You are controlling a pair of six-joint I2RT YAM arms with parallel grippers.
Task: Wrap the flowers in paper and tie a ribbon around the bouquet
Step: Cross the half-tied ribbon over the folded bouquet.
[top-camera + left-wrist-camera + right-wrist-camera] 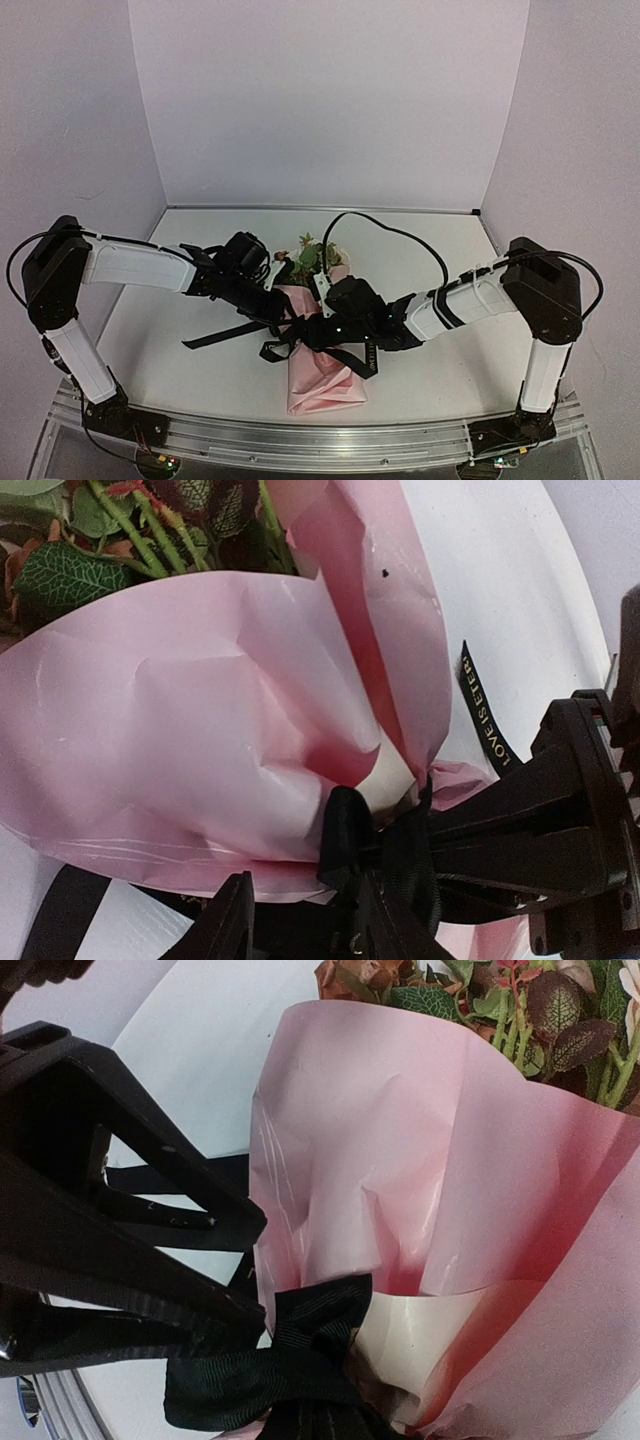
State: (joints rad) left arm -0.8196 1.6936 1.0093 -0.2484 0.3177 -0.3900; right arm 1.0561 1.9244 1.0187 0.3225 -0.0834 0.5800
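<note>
**Bouquet** (322,375): lies flat at the middle of the desk (190,385), between the two arms. The flower end points away from the arm bases and the cone's tail points toward them.

**Flowers** (313,256): rust and cream rose heads, green and dark red leaves, and thin green stems showing above the rim of the wrap.

**Paper** (200,710): light pink sheet folded round the stems in creased, overlapping layers and gathered tight at the waist.

**Ribbon** (300,1350): black, knotted round the gathered waist. A lettered tail (487,720) lies on the desk just beside the paper, and further tails trail toward the left arm's side.

**Left fingers** (200,1205): partway apart with black ribbon showing between them, tips just beside the knot. Whether they touch the ribbon cannot be told.

**Right fingers** (500,815): closed together, pinching the ribbon at the knot.
</note>
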